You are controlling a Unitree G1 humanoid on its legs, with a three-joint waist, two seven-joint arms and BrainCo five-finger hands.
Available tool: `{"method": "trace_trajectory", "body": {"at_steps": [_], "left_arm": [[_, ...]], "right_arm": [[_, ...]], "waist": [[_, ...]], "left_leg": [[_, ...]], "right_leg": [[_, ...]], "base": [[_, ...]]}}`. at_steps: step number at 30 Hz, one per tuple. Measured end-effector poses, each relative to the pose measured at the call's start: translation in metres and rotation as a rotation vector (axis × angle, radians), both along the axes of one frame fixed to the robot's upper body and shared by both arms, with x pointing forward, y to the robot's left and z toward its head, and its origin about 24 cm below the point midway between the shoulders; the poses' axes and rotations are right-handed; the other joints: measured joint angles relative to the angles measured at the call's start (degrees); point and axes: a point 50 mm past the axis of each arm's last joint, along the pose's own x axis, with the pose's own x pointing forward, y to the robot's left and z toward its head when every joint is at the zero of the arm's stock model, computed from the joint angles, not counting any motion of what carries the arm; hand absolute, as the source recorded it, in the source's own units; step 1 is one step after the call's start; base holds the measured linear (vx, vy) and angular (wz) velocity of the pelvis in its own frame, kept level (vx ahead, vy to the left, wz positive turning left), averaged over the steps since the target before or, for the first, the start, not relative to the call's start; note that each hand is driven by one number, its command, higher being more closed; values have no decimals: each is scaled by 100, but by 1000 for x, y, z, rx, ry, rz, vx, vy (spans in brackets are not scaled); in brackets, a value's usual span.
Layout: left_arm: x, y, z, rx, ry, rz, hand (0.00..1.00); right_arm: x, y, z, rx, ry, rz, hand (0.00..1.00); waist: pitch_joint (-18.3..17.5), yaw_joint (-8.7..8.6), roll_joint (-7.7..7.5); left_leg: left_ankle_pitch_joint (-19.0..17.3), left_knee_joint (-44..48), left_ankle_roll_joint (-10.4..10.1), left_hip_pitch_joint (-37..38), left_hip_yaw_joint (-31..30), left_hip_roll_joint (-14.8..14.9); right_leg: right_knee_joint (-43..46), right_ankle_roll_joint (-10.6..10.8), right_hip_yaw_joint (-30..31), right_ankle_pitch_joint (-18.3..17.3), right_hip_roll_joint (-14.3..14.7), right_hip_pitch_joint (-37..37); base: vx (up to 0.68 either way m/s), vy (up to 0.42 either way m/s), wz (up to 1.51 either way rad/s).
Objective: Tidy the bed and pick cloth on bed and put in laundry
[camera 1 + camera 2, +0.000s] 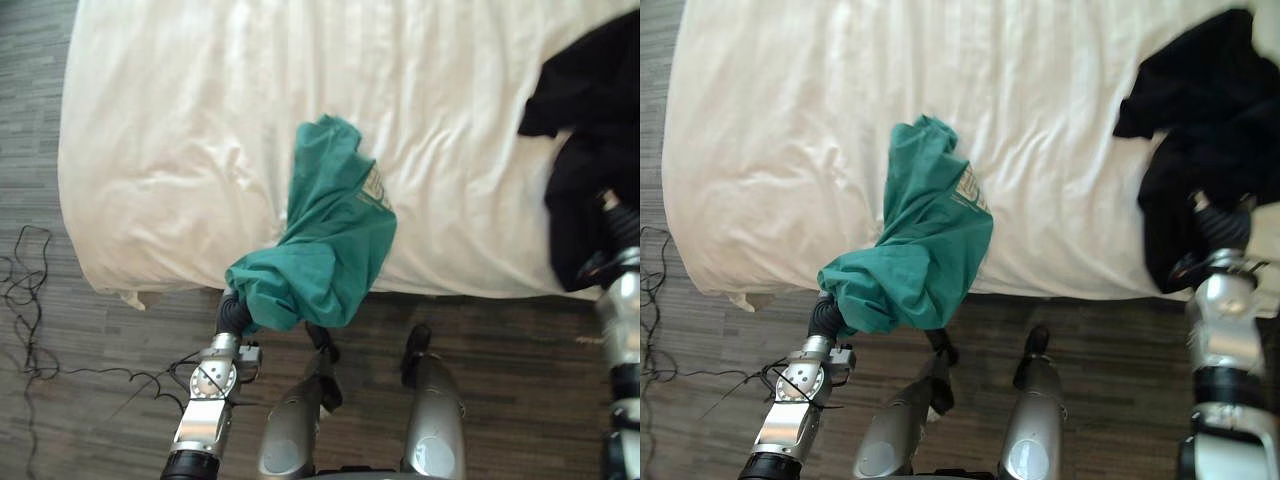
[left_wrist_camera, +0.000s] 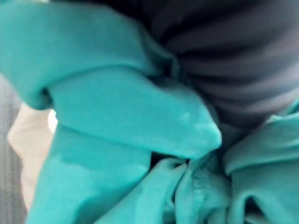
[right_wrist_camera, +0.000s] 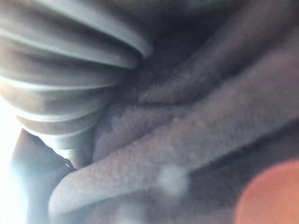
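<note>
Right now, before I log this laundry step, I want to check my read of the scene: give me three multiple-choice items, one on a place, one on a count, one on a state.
1. Where is the black garment?
A. on the floor
B. on the bed, at the robot's right
C. at the bed's left edge

2. How many loose garments are there?
A. one
B. two
C. four

3. How is the green garment?
A. folded flat mid-bed
B. wholly on the floor
C. bunched over the left hand, its tail on the bed

Answers:
1 B: it lies on the right side of the white sheet.
2 B: one green, one black.
3 C: it drapes the hand at the bed's near edge and runs up onto the sheet.
</note>
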Motion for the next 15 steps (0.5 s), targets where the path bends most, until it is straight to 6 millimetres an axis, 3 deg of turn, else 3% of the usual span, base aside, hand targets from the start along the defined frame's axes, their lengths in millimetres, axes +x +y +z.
{"method": "trace_trajectory", "body": {"at_steps": [3,7,15], "left_arm": [[-1,1,-7,0,29,6,100],[-2,0,-10,-6,46,8,100],[-12,-11,-23,-71,99,22,100]], "right_arm": [[-9,21,-43,198,31,15,100],[-25,48,-75,330,54,50,100],[-57,106,-139,524,225,116,100]], "waist": [[-318,18,-50],[-558,4,-91],[-965,-2,-336]], "left_leg": [[-33,1,50,217,-119,76],[-56,0,68,440,-245,118],[-217,-2,58,953,-250,108]], "right_leg": [[-470,101,-76,141,191,455],[-924,166,-170,308,366,907],[-1376,217,-148,489,461,1574]], "base": [[108,-99,-1],[106,-72,-1],[85,-32,-8]]}}
